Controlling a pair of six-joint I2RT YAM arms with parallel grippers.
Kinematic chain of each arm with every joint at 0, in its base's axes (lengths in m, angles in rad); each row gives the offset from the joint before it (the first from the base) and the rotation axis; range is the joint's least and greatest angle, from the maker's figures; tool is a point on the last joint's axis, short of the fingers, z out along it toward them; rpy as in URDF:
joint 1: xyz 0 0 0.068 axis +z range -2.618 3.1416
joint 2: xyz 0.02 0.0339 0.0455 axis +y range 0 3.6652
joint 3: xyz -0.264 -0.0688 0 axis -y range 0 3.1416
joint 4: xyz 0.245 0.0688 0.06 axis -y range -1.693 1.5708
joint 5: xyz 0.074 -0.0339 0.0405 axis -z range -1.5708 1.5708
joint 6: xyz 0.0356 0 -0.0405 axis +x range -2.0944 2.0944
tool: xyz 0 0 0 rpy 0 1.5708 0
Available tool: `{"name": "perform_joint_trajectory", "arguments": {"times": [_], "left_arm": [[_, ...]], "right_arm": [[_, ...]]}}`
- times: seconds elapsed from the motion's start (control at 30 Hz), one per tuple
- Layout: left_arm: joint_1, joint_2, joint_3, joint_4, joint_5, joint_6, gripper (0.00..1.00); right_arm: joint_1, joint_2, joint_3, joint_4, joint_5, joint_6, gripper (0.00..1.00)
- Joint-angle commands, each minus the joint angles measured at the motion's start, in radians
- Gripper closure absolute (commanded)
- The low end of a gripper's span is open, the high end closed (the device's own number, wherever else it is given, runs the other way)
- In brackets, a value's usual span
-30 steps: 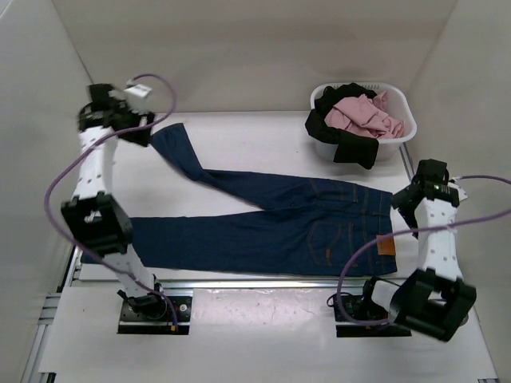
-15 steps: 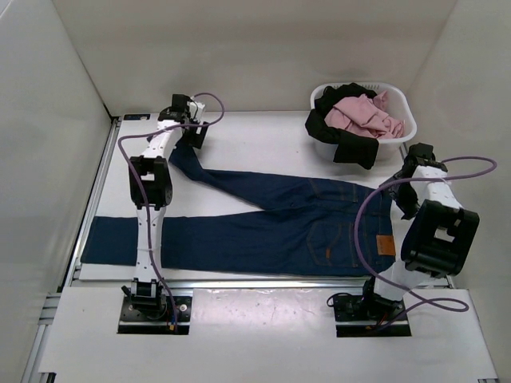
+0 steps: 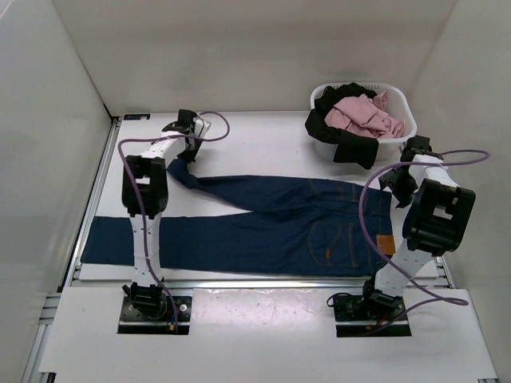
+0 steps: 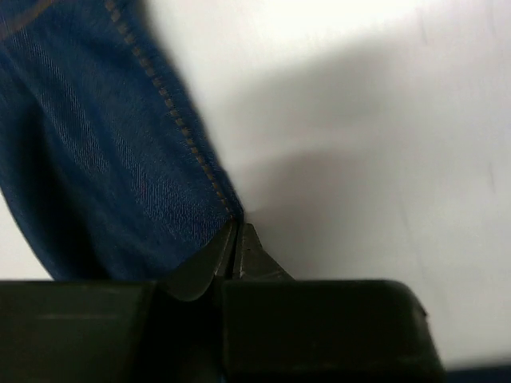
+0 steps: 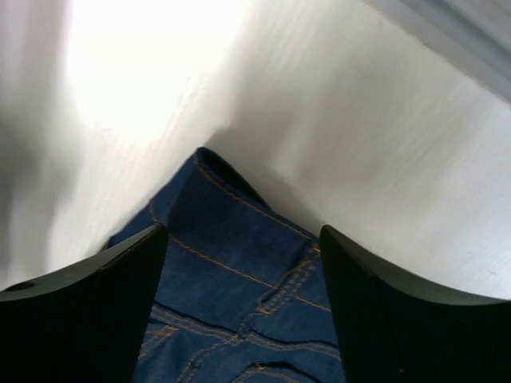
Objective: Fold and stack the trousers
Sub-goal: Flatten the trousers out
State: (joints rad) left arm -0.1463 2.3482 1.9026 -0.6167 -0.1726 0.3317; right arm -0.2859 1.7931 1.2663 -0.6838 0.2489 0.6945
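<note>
Pinching the trousers (image 3: 271,219) is the left claw (image 4: 237,239), right claw (image 5: 242,231) spread; basket (image 3: 395,146) holds pink and black clothes (image 3: 363,112).

Across the table (image 3: 263,140), the trousers (image 3: 271,227); behind their right end, a basket (image 3: 408,121).

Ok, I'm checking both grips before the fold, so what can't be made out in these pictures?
Left wrist view: the left gripper is shut at the hem of the trousers; its own body hides how much cloth it pinches.
Right wrist view: blurred, so whether the open right gripper touches the waistband is unclear.
Top view: both grippers' tips sit hidden under their own wrists.
</note>
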Motion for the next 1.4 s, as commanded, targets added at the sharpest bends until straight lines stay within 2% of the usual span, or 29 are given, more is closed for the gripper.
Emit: {"name": "perform_joint_trajectory", "arguments": {"times": [0.0, 0.13, 0.2, 0.23, 0.3, 0.33, 0.4, 0.43, 0.5, 0.53, 0.6, 0.67, 0.73, 0.87, 1.07, 1.2, 1.37], "left_arm": [[0.051, -0.208, -0.181, -0.063, 0.188, -0.062, 0.86], [0.062, -0.364, -0.318, -0.054, 0.282, -0.080, 0.86], [0.062, -0.429, -0.393, -0.064, 0.312, -0.080, 0.86], [0.062, -0.446, -0.414, -0.074, 0.312, -0.080, 0.86], [0.071, -0.487, -0.450, -0.089, 0.335, -0.089, 0.78], [0.071, -0.487, -0.461, -0.103, 0.335, -0.089, 0.59], [0.071, -0.487, -0.442, -0.103, 0.291, -0.098, 0.39], [0.071, -0.446, -0.380, -0.103, 0.265, -0.112, 0.32], [0.071, -0.377, -0.280, -0.103, 0.225, -0.128, 0.27], [0.071, -0.300, -0.175, -0.103, 0.187, -0.137, 0.25], [0.050, -0.222, -0.078, -0.103, 0.145, -0.137, 0.17], [0.036, -0.109, 0.045, -0.103, 0.108, -0.125, 0.17], [0.025, -0.017, 0.125, -0.103, 0.009, -0.125, 0.10], [0.037, 0.033, 0.158, -0.103, -0.134, -0.157, 0.07], [0.073, 0.019, 0.124, -0.081, -0.162, -0.166, 0.06], [0.073, 0.008, 0.096, -0.081, -0.174, -0.166, 0.00], [0.091, 0.036, 0.075, -0.081, -0.069, -0.128, 0.00]], "right_arm": [[0.007, 0.026, 0.013, 0.035, -0.077, 0.028, 0.22], [0.034, 0.091, -0.008, 0.044, -0.120, 0.037, 0.38], [0.034, 0.100, -0.024, 0.044, -0.111, 0.046, 0.56], [0.034, 0.100, -0.033, 0.044, -0.100, 0.046, 0.69], [0.034, 0.100, -0.033, 0.035, -0.100, 0.046, 0.77], [0.034, 0.100, -0.033, 0.035, -0.100, 0.037, 0.77], [0.043, 0.100, -0.042, 0.035, -0.088, 0.024, 0.77], [0.044, 0.100, -0.042, 0.035, -0.079, 0.013, 0.77], [0.053, 0.091, -0.042, 0.035, -0.079, 0.002, 0.77], [0.053, 0.091, -0.051, 0.035, -0.070, 0.002, 0.77], [0.062, 0.091, -0.051, 0.035, -0.069, -0.007, 0.77], [0.062, 0.091, -0.051, 0.026, -0.069, -0.007, 0.77], [0.062, 0.091, -0.051, 0.015, -0.060, -0.016, 0.77], [0.071, 0.071, -0.051, 0.006, -0.060, -0.016, 0.77], [0.071, 0.049, -0.071, 0.015, -0.051, -0.016, 0.77], [0.071, 0.049, -0.071, 0.015, -0.051, -0.007, 0.76], [0.071, 0.068, -0.039, 0.004, -0.051, -0.007, 0.70]]}}
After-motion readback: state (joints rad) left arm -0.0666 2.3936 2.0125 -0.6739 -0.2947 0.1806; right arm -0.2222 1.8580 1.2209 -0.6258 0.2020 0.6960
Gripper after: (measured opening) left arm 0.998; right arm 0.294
